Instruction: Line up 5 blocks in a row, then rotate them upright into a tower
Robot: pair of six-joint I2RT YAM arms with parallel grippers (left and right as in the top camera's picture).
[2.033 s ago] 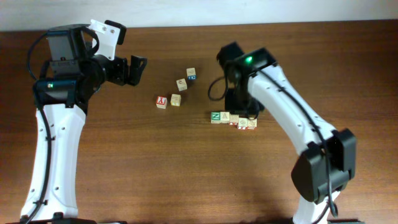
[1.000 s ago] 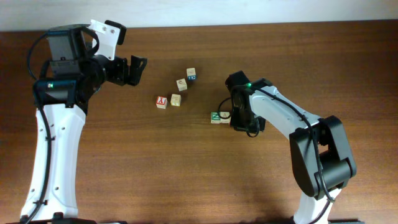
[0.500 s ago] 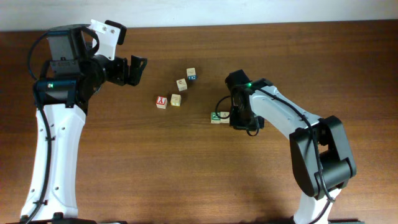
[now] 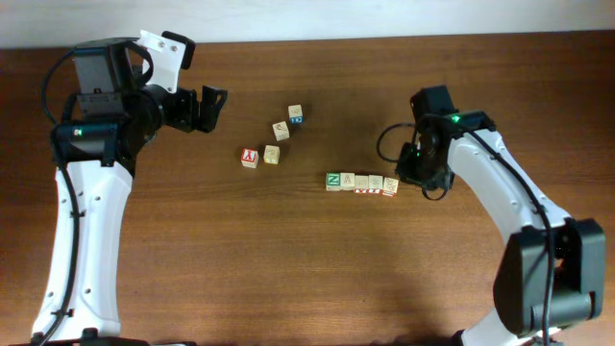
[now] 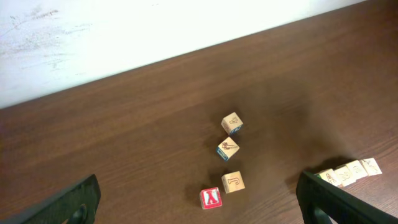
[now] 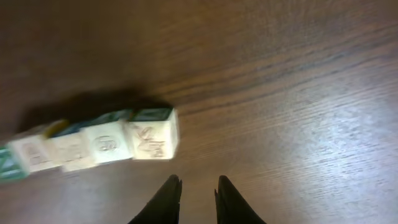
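Observation:
Several light-wood blocks lie in a touching row, from the green "Z" block (image 4: pixel 332 180) on the left to the end block (image 4: pixel 390 185) on the right. In the right wrist view the end block (image 6: pixel 152 134) sits just ahead and left of my right gripper (image 6: pixel 198 185). Its dark fingertips (image 6: pixel 173 186) stand a narrow gap apart with only bare table between them. In the overhead view the right gripper (image 4: pixel 413 176) hovers just right of the row. My left gripper (image 4: pixel 211 106) hangs wide open and empty far to the left; the left wrist view shows the row (image 5: pixel 348 170) at its right edge.
A loose cluster lies between the arms: a red "Y" cube (image 4: pixel 250 157), a "J" cube (image 4: pixel 272 154), another cube (image 4: pixel 281 130) and a blue-marked cube (image 4: pixel 295 114). The table's far edge meets a white wall (image 5: pixel 93 37).
My right arm has pulled back to the right, off the row, so the whole row now shows. Its jaws closed a little to a narrower gap. The left arm has not moved.

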